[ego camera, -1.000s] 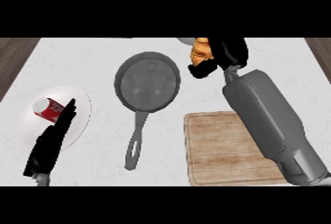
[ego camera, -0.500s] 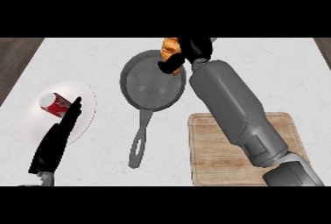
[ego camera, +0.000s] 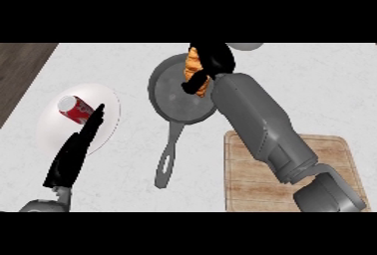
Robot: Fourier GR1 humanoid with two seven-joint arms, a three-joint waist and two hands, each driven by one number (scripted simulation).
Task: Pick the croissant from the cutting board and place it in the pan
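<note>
Nearest, the wooden cutting board is lying bare at lower right, with the right forearm crossing over its far edge. At lower left the left hand is resting with fingers straight, tips overlapping a white plate carrying a red can. Farther out, the grey pan is sitting with its handle pointing toward the near edge. Over the pan's far rim, the right hand is curling around the croissant; whether the pastry is touching the pan appears uncertain.
</note>
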